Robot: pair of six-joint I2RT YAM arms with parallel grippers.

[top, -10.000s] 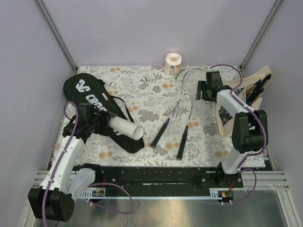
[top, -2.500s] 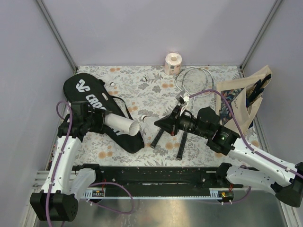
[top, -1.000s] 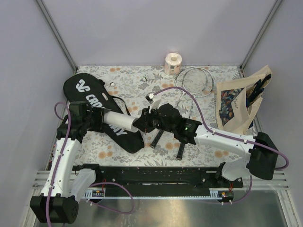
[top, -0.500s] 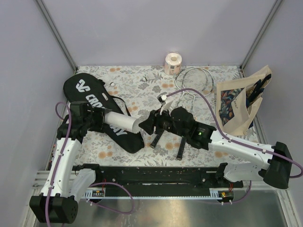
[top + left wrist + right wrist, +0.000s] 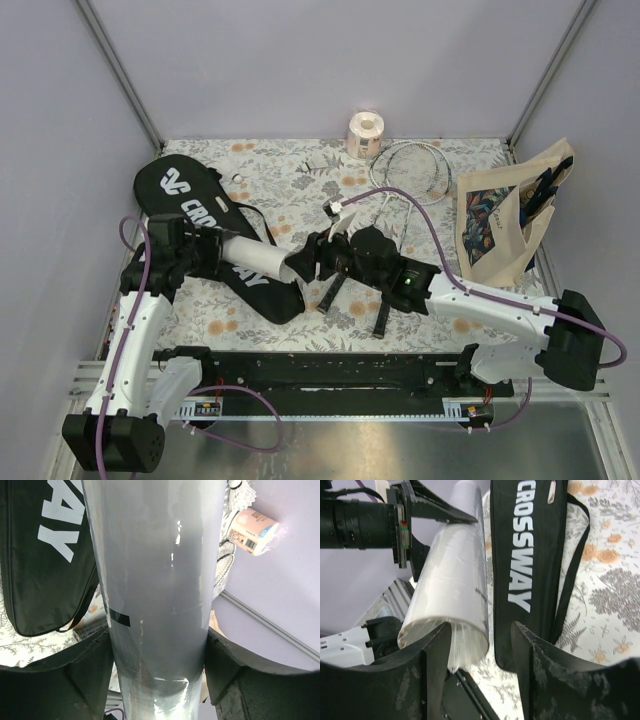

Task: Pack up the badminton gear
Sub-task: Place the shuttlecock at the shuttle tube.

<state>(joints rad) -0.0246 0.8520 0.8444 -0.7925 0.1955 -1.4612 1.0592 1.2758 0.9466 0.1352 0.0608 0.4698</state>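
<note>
Our left pincer [image 5: 207, 252] is clamped round the white tube [image 5: 262, 263]. The tube is a smooth, glossy cylinder that juts from between the fingers toward our right pincer [image 5: 303, 262]. That one's jaws stand apart at the tube's open mouth and grip nothing. Something thin and translucent white shows at the rim; we cannot tell what.

Just beside both pincers, below the tube, lies the long black racket bag [image 5: 530, 555]. It is matt fabric with a strap, lettered "CROSSWAY" in white. Back along the right pincer's arm lie two rackets [image 5: 382, 318], with thin pale shafts and black handles. Well beyond both pincers stands a pinkish paper roll [image 5: 365, 133]; its label is too small to read.

Everything rests on a tablecloth [image 5: 270, 180] printed with grey and orange flowers, inside plain lilac walls.
</note>
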